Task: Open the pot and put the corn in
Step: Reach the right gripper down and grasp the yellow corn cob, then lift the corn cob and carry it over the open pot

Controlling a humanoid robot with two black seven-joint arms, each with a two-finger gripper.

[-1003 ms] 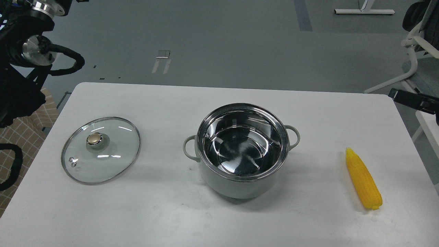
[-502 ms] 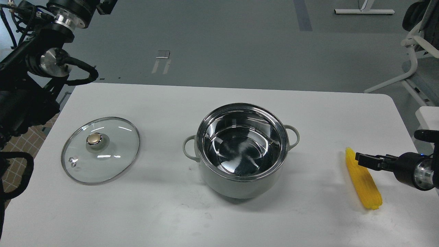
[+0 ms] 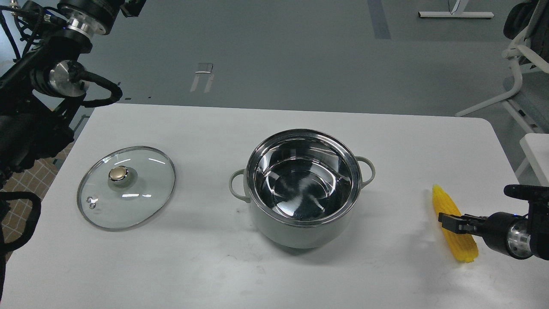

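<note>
Lid removal is complete: the glass lid [image 3: 126,187] with its gold knob lies flat on the white table [image 3: 274,274], well to the left of the pot [image 3: 303,187] and apart from it. Pot stands uncovered near the table's middle, its shiny steel interior empty, one loop handle on each side.

Outstanding: the corn [image 3: 453,223] is not yet in the pot. It lies on the table well to the right of the pot, tapered tip pointing away from the robot, blunt end nearer. Bright yellow, plastic-looking, rows of kernels evident.

Right gripper [image 3: 447,223] reaches in from the right, across the middle of the cob. Its dark fingertips overlap the corn, but whether they are apart, together or clamped on it cannot be told.

Left gripper lies out of view; only the arm's upper joints [image 3: 64,77] show, far left of the pot.

Judgement: roughly half done; grasp, carry and release remain.
</note>
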